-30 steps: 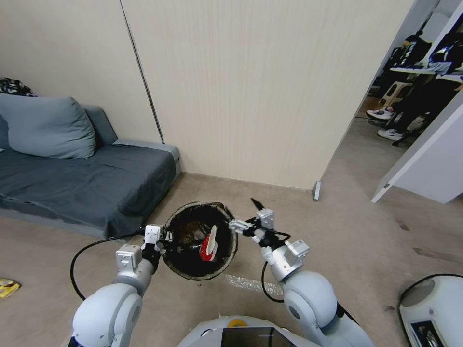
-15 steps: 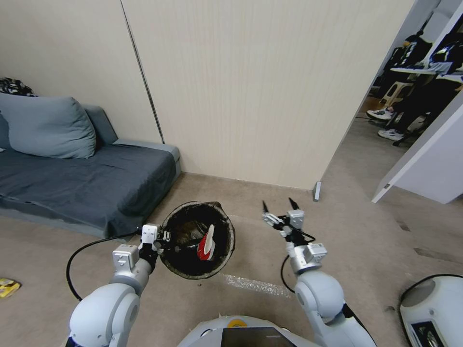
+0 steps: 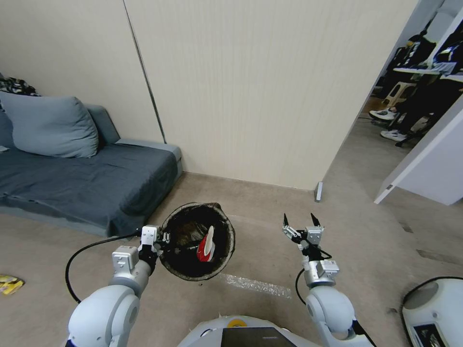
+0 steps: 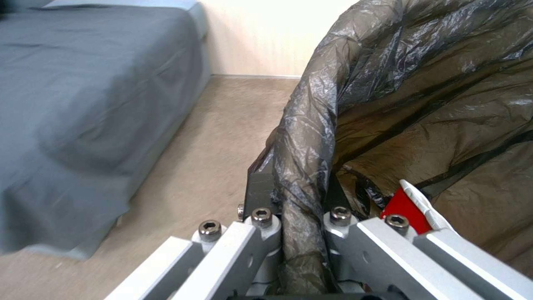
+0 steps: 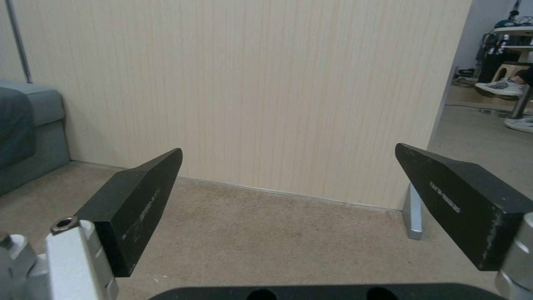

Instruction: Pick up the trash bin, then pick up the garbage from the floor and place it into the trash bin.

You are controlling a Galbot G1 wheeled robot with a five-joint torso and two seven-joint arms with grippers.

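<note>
Sofa left of trash bin; wrapper apparently inside it.

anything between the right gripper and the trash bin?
Head view: just bare floor between the right gripper, jaws open, and the trash bin.

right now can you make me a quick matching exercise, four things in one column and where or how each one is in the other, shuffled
Things:
1. left hand
2. right hand
3. red-and-white wrapper
4. yellow wrapper

States:
A. lying on the carpet near the sofa's front
B. clamped on the trash bin rim
C. open and empty above the floor
D. inside the liner bag

Pairs: 1-B, 2-C, 3-D, 4-A
</note>
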